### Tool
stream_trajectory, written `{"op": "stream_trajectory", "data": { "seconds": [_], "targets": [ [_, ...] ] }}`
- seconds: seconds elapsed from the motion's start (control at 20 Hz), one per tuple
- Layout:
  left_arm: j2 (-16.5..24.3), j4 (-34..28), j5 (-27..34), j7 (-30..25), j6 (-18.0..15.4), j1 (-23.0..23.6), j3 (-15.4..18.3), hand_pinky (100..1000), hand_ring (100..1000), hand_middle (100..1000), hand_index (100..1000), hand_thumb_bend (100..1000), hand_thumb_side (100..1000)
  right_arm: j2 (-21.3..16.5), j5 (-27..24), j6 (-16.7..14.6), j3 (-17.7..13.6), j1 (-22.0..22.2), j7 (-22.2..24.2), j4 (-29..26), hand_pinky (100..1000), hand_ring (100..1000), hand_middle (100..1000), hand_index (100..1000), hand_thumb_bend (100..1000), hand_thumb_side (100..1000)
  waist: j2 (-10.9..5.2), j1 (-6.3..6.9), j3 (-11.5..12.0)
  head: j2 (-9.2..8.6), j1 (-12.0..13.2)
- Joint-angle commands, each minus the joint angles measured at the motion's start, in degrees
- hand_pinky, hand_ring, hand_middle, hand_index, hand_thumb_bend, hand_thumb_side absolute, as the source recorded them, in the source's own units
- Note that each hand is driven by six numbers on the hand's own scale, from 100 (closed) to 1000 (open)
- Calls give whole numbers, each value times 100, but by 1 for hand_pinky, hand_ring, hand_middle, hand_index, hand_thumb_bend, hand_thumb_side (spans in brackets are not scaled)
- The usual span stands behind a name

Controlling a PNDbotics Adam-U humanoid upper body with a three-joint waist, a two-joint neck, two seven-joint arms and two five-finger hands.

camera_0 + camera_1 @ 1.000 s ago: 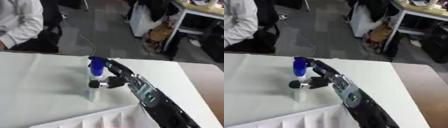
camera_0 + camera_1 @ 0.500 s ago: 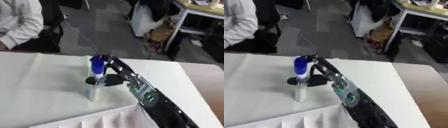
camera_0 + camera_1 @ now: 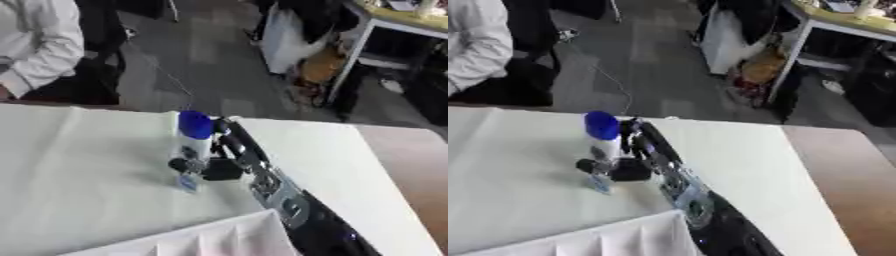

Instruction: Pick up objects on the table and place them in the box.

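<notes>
A white bottle (image 3: pixel 191 156) with a blue cap stands upright near the middle of the white-covered table (image 3: pixel 79 165). My right hand (image 3: pixel 223 157) comes in from the lower right and is curled round the bottle, thumb on its left side and fingers behind it. The bottle's base looks slightly above the cloth, though I cannot tell whether it touches. The box's white edge (image 3: pixel 206 240) shows at the bottom of the view, just below the hand. My left hand is not visible.
The table's bare brown top (image 3: pixel 411 160) lies to the right of the cloth. Beyond the far edge are a seated person, a floor cable and office furniture.
The hand has moved slightly nearer and lower in the view and the bottle slightly higher, and the bottle looks shorter below the grip. The camera view has not shifted.
</notes>
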Motion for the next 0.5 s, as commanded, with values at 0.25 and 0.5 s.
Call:
{"op": "stream_trajectory", "data": {
  "seconds": [0.25, 0.5],
  "targets": [
    [65, -100, 49, -2, -31, -95, 41, 621, 620, 714, 861, 585, 1000, -15, -228, -471, -96, 9, -729, -224, 100, 100, 100, 157, 100, 801, -155, 48, -43, -73, -18],
    [106, -100, 50, 1, -41, -59, 49, 619, 619, 712, 861, 586, 1000, 12, -540, -631, -92, 79, -1178, -424, 100, 100, 100, 156, 100, 773, -190, 74, -115, -134, -2]
  ]
}}
